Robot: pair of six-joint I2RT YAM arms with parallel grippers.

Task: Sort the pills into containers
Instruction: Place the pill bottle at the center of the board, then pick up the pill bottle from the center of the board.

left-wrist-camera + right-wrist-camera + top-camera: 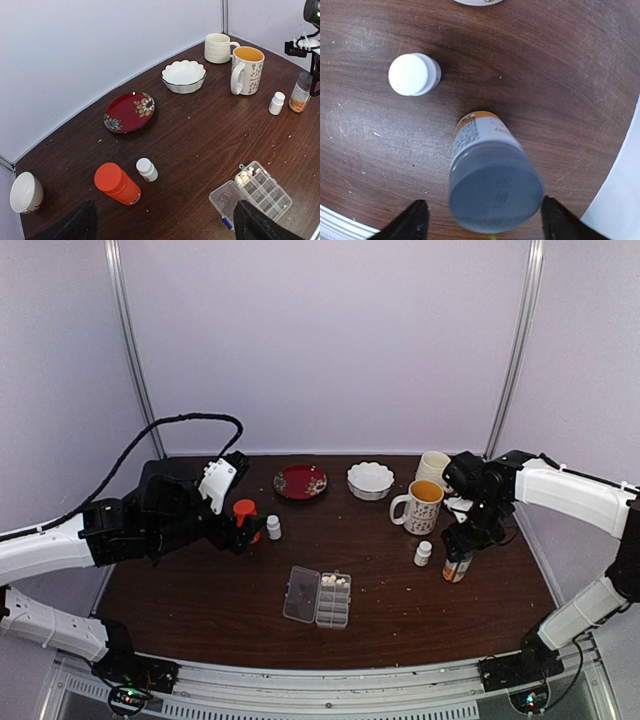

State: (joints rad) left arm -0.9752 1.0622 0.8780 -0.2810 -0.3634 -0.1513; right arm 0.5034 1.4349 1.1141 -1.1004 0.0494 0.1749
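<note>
Pills (335, 582), small and whitish, sit clustered in the far end of the pill box (331, 612), which lies near the front middle of the brown surface (200, 610). The box's cells (272, 196) run in 2 rows. Its clear lid (299, 593) is swung open and lies flat to the left of the grid. Pale specks dot the wood around it.

Further back on the left, the left arm (60, 545) reaches in with the left jaws spread wide and grasping nothing. In the wrist view, its 2 dark fingertips (75, 225) stand far apart at the bottom edge with bare wood between them. Just beyond them stands an orange bottle (245, 520) with an orange cap, and a small white bottle (273, 528) stands just beside it.

On the right, the right arm (575, 490) bends down so the right jaws hang over an amber bottle (495, 185) with a dark cap, which stands on the surface. The 2 fingers (412, 222) flank the cap, parted wider than it and released, with a gap showing on one side. A second small white bottle (423, 553) stands just left of the amber one.

Behind these are a floral mug (420, 506), orange inside, and a white cup (433, 467) beyond it. Along the back sit a white scalloped bowl (370, 480) and a red flowered plate (300, 481). A white bowl (26, 192) stands upright at the far left by the wall.
</note>
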